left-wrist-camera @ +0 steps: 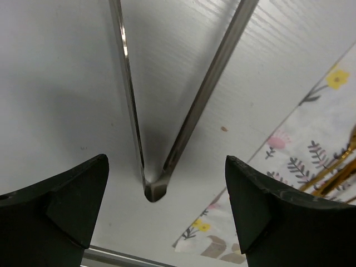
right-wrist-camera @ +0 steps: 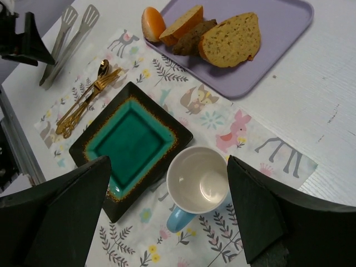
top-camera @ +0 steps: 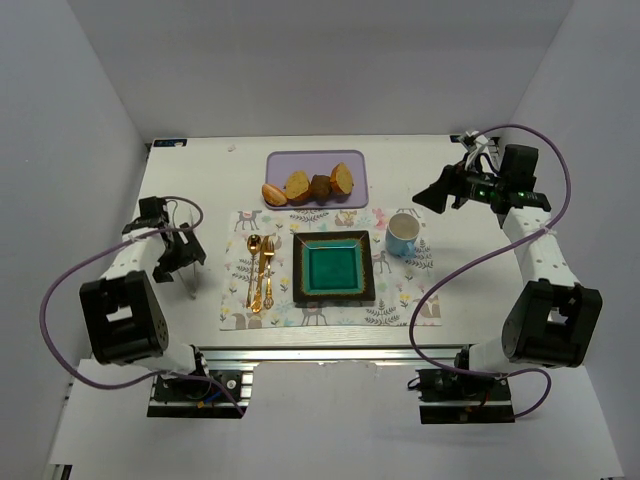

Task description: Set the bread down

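The bread (top-camera: 343, 180) is a flat golden-yellow oval slice with a browner rim, lying at the right end of a lavender tray (top-camera: 350, 160). It is also in the right wrist view (right-wrist-camera: 231, 39). The square teal plate (top-camera: 334, 268) sits empty on the placemat, and also shows in the right wrist view (right-wrist-camera: 130, 144). My right gripper (top-camera: 432, 197) is open and empty, hovering to the right of the tray; in its wrist view (right-wrist-camera: 169, 214) a mug lies below it. My left gripper (top-camera: 185, 258) is open at the far left, over the hinged end of metal tongs (left-wrist-camera: 151, 189).
On the tray, left of the bread, lie a dark brown chunk (top-camera: 320, 187), a golden wedge (top-camera: 297, 185) and an orange piece (top-camera: 274, 193). A blue mug (top-camera: 402, 234) stands right of the plate. Gold cutlery (top-camera: 260, 270) lies left of it on the patterned placemat (top-camera: 400, 300).
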Controlling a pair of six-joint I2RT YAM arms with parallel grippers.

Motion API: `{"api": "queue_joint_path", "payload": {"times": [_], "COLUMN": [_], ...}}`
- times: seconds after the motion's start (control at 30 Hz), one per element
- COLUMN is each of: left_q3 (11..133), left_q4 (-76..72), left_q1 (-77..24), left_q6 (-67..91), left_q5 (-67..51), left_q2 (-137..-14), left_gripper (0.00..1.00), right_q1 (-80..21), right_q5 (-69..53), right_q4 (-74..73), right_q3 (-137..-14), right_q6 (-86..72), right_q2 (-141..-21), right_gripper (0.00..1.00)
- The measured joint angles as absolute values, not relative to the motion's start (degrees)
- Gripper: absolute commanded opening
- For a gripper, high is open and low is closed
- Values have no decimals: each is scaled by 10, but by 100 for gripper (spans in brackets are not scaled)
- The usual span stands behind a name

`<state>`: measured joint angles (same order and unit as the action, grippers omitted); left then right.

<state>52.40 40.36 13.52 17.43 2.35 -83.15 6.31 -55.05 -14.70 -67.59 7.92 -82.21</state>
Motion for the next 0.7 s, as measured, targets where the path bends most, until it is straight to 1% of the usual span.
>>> {"api": "queue_joint_path", "payload": {"times": [0.1, 0.27, 0.5, 0.6, 0.7], "left_q3": [542, 563, 577, 587, 592], "left_q4": [396, 377, 352, 350, 345], "left_q1": [135, 135, 135, 135, 135], "left_q6": [154, 129, 89, 72, 62], "left_q5": [26, 26, 26, 29, 29], "left_q2": [-879, -935, -971, -987, -992], "left_gripper": [94, 89, 78, 71, 57], "right_q1": [63, 63, 63, 63, 63], "right_q5": [-556, -565, -572, -572, -573], "right_q4": [-143, -130, -122, -121, -120], "right_q3": [-675, -675, -675, -675, -675], "right_q6": [72, 54, 37, 32, 30], "right_q2": [-822, -826, -830, -830, -830], "right_gripper": [89, 89, 89, 89, 89]}}
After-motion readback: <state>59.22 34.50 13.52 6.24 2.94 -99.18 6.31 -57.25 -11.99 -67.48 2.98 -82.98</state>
